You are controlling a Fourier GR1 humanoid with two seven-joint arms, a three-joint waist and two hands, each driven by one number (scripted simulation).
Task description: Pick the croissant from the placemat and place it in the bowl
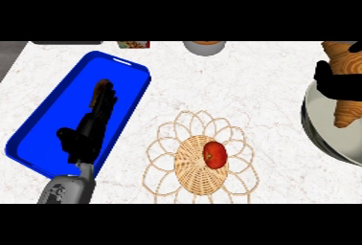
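The golden-brown croissant [345,56] is at the right edge of the head view, raised over the grey metal bowl [316,130]. My right hand [338,82] is curled round its middle, so only the croissant's two ends show above and below the black fingers. Only part of the bowl is in view at the right edge. The woven straw placemat [185,165] lies at the centre front with a red round fruit [215,154] on it. At the left, my left hand [86,129] rests open above a blue tray [42,122], fingers pointing away from me.
Along the counter's far edge stand a grey cup [205,47] with something brown in it and a small patterned box [133,44]. The blue tray takes up the left part of the white counter.
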